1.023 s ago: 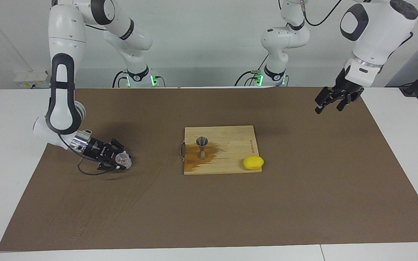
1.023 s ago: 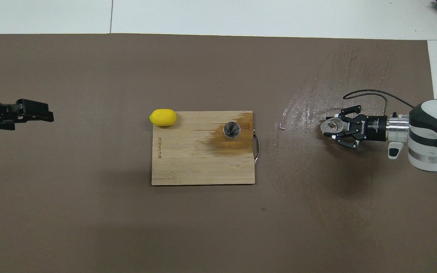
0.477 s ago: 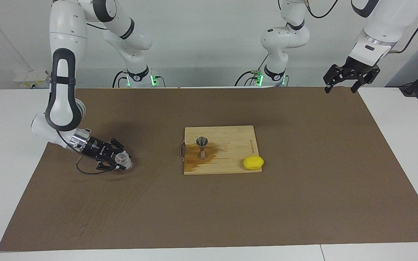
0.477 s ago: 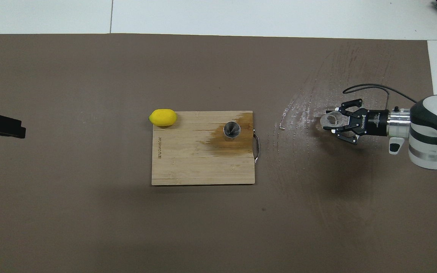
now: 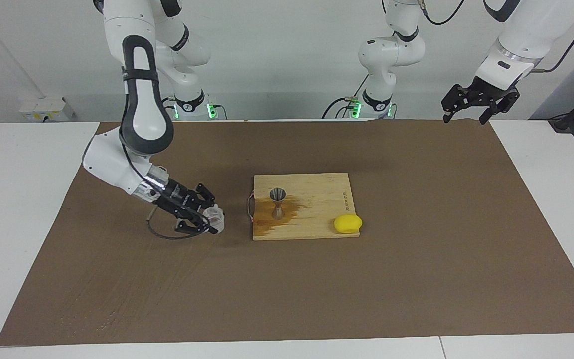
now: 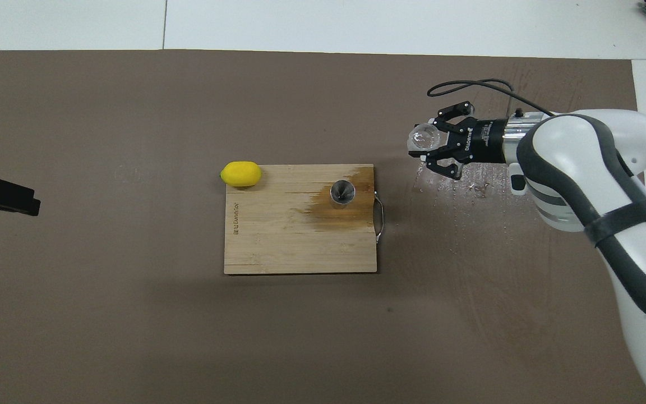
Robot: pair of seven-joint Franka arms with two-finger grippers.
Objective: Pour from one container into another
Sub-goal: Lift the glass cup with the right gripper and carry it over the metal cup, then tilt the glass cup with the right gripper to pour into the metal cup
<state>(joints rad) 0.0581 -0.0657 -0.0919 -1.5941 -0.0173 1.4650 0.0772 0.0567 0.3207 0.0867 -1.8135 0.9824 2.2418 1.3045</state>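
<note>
Right gripper (image 5: 211,221): jaws pinch the cup (image 5: 214,219) from its sides, wrist laid nearly level, so the cup hangs well above the mat (image 5: 416,279) beside the board's handle (image 5: 249,205). Judgement: a side hold leaves the mouth free and lets a wrist roll do the tipping. Cup looks tilted toward the board (image 5: 317,187), though through clear glass I cannot read how far, nor whether anything is in it.

Jigger (image 5: 277,202) stands upright on the board, at the right arm's end of it, inside a dark wet stain (image 5: 267,222). Its top cone is open and narrow, so the pour likely needs the cup raised above that rim and centred.

Lemon (image 5: 348,224) sits at the board's corner toward the left arm's end, well apart from the jigger. Nothing lies between cup and jigger except the handle. Wet streaks (image 6: 457,174) mark the mat under the right wrist.

Left gripper (image 5: 474,102) waits high over the desk edge near its base, jaws spread, holding nothing.
</note>
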